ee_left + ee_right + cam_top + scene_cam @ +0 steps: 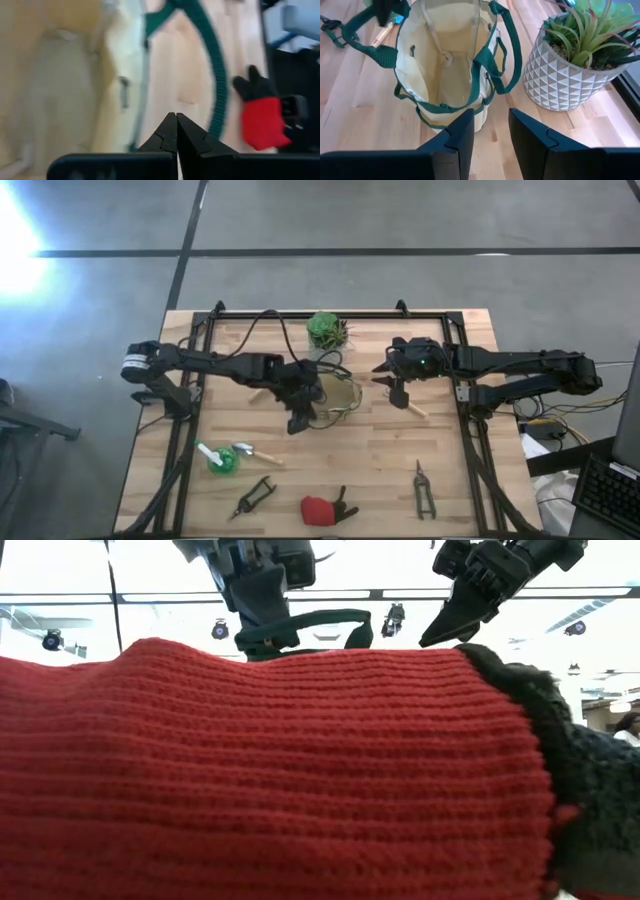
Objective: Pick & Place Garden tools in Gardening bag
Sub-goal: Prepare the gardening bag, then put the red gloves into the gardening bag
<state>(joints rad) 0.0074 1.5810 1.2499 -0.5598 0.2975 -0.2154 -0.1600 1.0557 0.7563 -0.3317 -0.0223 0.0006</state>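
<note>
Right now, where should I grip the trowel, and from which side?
Grip the trowel by its wooden handle from above, jaws across it. It lies flat on the table; the handle end is free; the blade lies beside the green-and-white tool.

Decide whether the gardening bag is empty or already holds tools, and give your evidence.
Apparently empty: the right wrist view looks into the open gardening bag and shows only pale lining, though its very bottom is hidden. Tools like the trowel lie on the table.

soft cloth gardening bag (445,65), ribbed knit red-and-black item (270,770), matt wooden table (380,450).
</note>
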